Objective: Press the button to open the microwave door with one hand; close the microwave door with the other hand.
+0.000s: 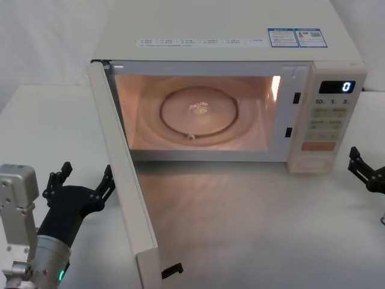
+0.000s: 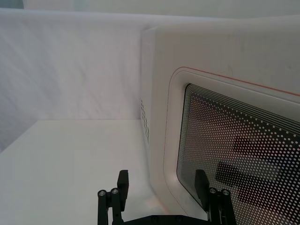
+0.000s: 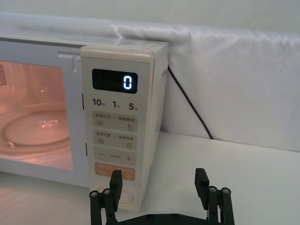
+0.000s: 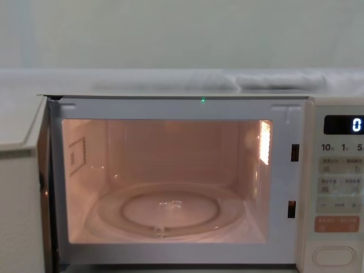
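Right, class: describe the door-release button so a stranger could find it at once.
Find the cream microwave and its control panel, right of the lit cavity. The button is the lowest key, under the orange key: wide, pill-shaped, cream, unmarked, larger than the others.

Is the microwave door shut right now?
No, the microwave door stands swung wide open, leaving the lit cavity and glass turntable exposed.

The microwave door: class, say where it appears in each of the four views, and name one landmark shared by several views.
Head view: the microwave door swings open at left, edge-on, beside the left hand.
Left wrist view: its outer face with the dotted window stands ahead.
Right wrist view: not in it.
Chest view: a strip at the left edge.
Shared landmark: the display reading 0.
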Controlling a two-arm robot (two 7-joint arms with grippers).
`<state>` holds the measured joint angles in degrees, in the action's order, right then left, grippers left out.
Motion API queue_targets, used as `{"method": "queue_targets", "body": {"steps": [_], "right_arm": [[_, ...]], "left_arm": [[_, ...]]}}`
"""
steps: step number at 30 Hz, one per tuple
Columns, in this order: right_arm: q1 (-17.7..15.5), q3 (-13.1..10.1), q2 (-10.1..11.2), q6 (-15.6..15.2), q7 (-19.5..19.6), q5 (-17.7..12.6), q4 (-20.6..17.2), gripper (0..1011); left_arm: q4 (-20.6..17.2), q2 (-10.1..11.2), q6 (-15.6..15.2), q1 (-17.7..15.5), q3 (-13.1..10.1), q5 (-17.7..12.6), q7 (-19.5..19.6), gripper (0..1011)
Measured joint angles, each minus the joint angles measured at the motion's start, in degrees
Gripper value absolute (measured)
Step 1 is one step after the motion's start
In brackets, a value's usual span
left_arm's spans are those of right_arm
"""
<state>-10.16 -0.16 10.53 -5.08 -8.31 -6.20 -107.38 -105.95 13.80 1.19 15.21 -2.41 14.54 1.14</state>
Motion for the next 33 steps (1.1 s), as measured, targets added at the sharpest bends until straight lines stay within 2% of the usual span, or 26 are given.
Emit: {"method": "queue_targets", "body": {"steps": [5, 8, 9, 10, 12, 13, 21, 25, 29, 31, 33], "right_arm": [[0.0, 0.0, 0.0, 0.0, 0.0, 0.0, 0.0, 1002], [0.0, 0.0, 0.0, 0.0, 0.0, 0.0, 0.0, 1002], [0.0, 0.0, 0.0, 0.0, 0.0, 0.0, 0.0, 1002], [0.0, 0.0, 0.0, 0.0, 0.0, 0.0, 0.0, 1002], [0.0, 0.0, 0.0, 0.0, 0.0, 0.0, 0.0, 1002], [0.0, 0.0, 0.0, 0.0, 0.0, 0.0, 0.0, 1002], [0.0, 0.0, 0.0, 0.0, 0.0, 0.0, 0.0, 1002], [0.0, 0.0, 0.0, 0.0, 0.0, 0.0, 0.0, 1002], [0.0, 0.0, 0.0, 0.0, 0.0, 0.0, 0.0, 1002], [0.0, 0.0, 0.0, 0.0, 0.0, 0.0, 0.0, 1002], [0.0, 0.0, 0.0, 0.0, 0.0, 0.0, 0.0, 1002]], "left_arm": [[0.0, 0.0, 0.0, 0.0, 0.0, 0.0, 0.0, 838], [0.0, 0.0, 0.0, 0.0, 0.0, 0.0, 0.0, 722], [0.0, 0.0, 0.0, 0.0, 0.0, 0.0, 0.0, 722], [0.0, 0.0, 0.0, 0.0, 0.0, 0.0, 0.0, 660], [0.0, 0.0, 0.0, 0.0, 0.0, 0.0, 0.0, 621], [0.0, 0.0, 0.0, 0.0, 0.0, 0.0, 0.0, 561], [0.0, 0.0, 0.0, 0.0, 0.0, 0.0, 0.0, 305], [0.0, 0.0, 0.0, 0.0, 0.0, 0.0, 0.0, 210], [0.0, 0.0, 0.0, 0.0, 0.0, 0.0, 0.0, 52], [0.0, 0.0, 0.0, 0.0, 0.0, 0.0, 0.0, 0], [0.0, 0.0, 0.0, 0.0, 0.0, 0.0, 0.0, 0]]}}
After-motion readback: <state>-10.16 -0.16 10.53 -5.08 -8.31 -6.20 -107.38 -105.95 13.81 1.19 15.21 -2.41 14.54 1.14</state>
